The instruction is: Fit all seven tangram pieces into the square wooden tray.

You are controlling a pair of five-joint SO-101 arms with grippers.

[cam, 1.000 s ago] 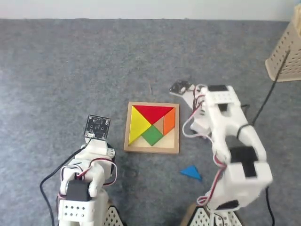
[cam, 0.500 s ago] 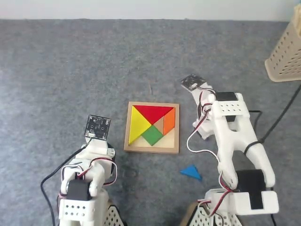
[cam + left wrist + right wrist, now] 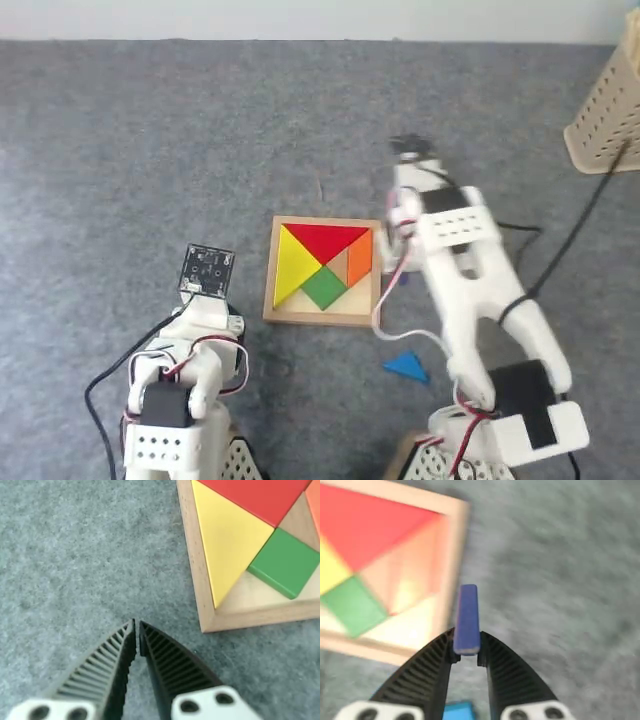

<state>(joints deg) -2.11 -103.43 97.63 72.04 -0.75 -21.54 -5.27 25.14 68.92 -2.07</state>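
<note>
Right fingers (image 3: 437, 660) are pinched shut on a dark blue tangram piece (image 3: 467, 615). They hold it edge-on by its near end, so I cannot tell its shape. Just left of it runs the rim of the wooden tray (image 3: 456, 550), with the orange piece (image 3: 360, 258) and bare wood just past that.

My worry is that so narrow a grip lets the piece pivot. If I release it here, I judge it would catch the rim and end up propped, or drop onto the counter (image 3: 545, 580). Behind these fingers a light blue triangle (image 3: 405, 365) lies loose.

My left fingers (image 3: 107, 670), closed on nothing, sit just off the tray's corner, and a careless swing there could nudge the tray.
</note>
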